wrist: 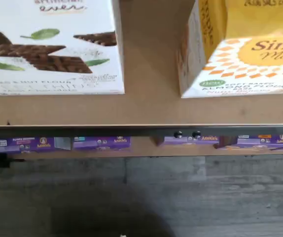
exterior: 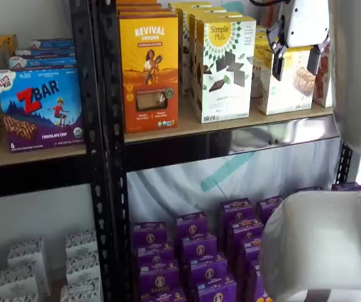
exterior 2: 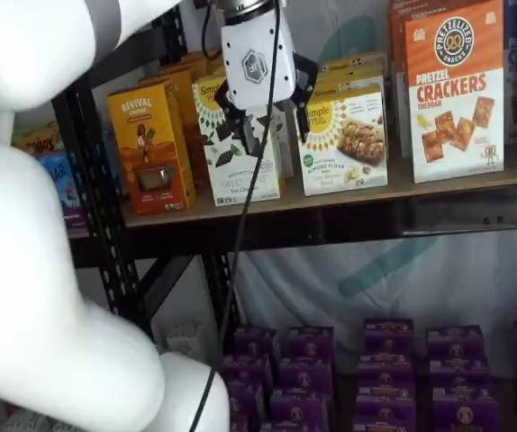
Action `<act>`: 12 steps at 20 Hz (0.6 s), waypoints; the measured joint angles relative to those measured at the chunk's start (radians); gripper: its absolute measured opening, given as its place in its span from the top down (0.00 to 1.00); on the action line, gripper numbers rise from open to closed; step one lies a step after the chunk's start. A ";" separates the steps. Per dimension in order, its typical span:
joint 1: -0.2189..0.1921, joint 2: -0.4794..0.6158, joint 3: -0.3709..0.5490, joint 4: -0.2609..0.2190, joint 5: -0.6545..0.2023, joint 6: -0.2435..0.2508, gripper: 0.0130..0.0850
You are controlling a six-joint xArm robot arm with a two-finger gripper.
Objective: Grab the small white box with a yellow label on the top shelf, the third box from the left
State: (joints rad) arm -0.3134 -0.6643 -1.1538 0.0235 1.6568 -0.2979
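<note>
The small white box with the yellow sunburst label stands on the top shelf; it also shows in a shelf view and in the wrist view. My gripper hangs in front of the shelf, over the gap between this box and the taller white box with chocolate pieces. Its black fingers stand apart with a plain gap and hold nothing. In a shelf view the gripper is in front of the small box's upper part. The wrist view shows bare shelf board between the two boxes.
An orange Revival box stands left of the taller white box. A pretzel crackers box stands right of the small box. Several purple boxes fill the lower level. A ZBar box sits in the left bay. My white arm fills the foreground.
</note>
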 joint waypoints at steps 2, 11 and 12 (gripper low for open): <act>-0.006 0.001 0.000 0.005 0.007 -0.005 0.00; 0.013 -0.007 0.012 -0.009 0.007 0.011 0.00; 0.017 -0.007 0.013 -0.015 0.005 0.014 0.00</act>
State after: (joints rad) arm -0.2967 -0.6713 -1.1412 0.0089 1.6618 -0.2841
